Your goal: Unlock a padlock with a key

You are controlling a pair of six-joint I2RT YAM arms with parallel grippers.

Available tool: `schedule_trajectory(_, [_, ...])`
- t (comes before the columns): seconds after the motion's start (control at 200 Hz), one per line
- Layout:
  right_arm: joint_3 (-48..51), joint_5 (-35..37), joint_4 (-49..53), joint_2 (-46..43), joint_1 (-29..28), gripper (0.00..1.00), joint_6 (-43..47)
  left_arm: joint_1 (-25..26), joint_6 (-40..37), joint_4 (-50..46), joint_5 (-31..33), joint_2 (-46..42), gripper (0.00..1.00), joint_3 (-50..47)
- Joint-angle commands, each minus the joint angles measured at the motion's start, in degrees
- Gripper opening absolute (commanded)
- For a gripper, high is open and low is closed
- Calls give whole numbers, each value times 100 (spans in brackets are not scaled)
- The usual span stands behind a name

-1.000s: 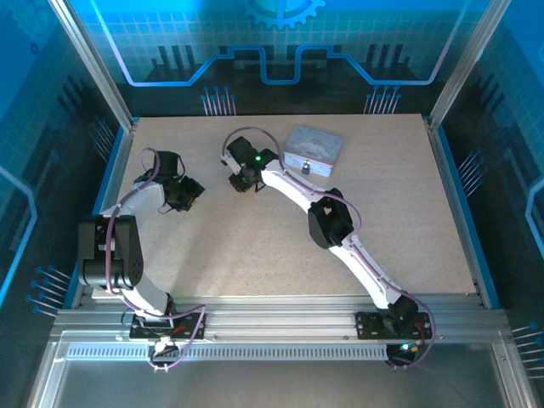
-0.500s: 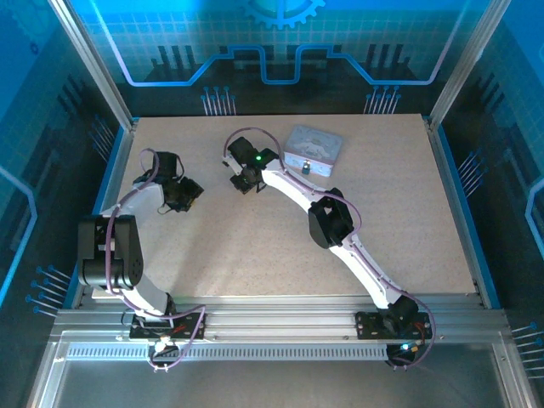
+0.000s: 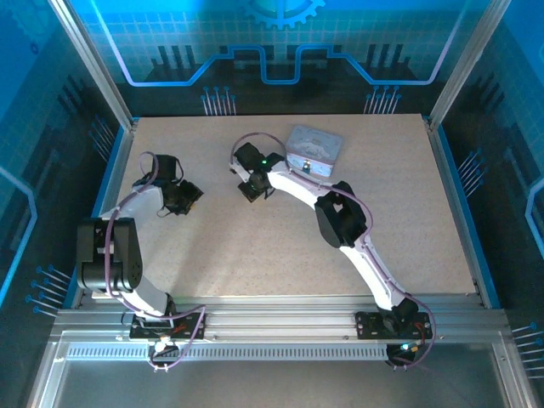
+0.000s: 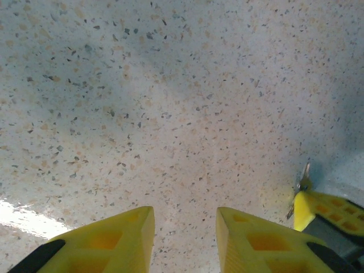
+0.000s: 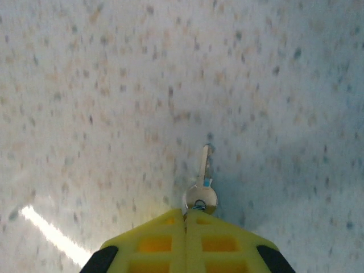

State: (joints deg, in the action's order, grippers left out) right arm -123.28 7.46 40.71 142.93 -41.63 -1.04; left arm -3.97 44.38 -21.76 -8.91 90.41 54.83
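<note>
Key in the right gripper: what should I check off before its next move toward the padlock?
1. Right gripper shut on the key: ok, the tips pinch its bow.
2. Key blade points out ahead of the tips: ok.
3. Key lifted off the table: cannot tell.
4. Left gripper part open and empty: ok.
5. Padlock keyhole facing: cannot tell, too small against the tin.
</note>
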Motion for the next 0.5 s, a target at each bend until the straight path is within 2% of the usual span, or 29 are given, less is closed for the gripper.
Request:
schedule_trajectory(0.0, [876,60,100,-383,-71,3,-72,-60,-143,-56,-172,-226,35,-74])
schedule_trajectory(0.19, [2374,32,-372,-1369,-219,3,-278,-60,-122,-58,-221,-406,34,-172])
schedule_trajectory(0.315, [2722,39,-286,-1707,-239,5,-459,-61,-120,-55,-234,-547,34,-273])
schedule_trajectory(0.495, [2446,274,305,-1864,-240,24,-1165,-60,-160,-54,-243,-661,34,-324])
